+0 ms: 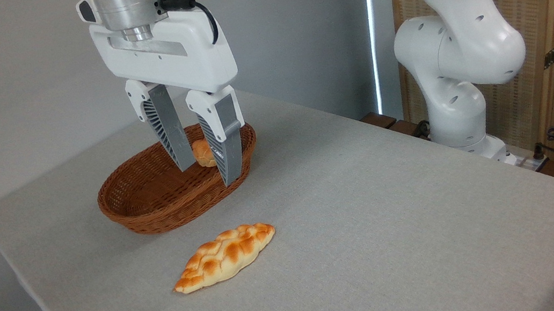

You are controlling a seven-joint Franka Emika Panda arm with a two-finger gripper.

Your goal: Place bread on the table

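Two pieces of bread are in view, and we take the small round orange-brown bun (pixel 202 153) as the one that matters. It lies inside the brown oval wicker basket (pixel 154 208), near the basket's far right end, and we see only a slice of it between the two ribbed grey fingers (pixel 172 137) that stand in front of it. The pincer (pixel 207 176) hangs over that end of the basket with its fingers pointing down and spread apart, gripping nothing; we cannot tell whether the tips reach below the rim or touch the bun. The longer braided loaf (pixel 224 256) with toasted patches lies flat on the light grey tabletop (pixel 371 207), in front of the basket and apart from it. The arm's white base (pixel 455 92) stands beyond the tabletop's right edge.
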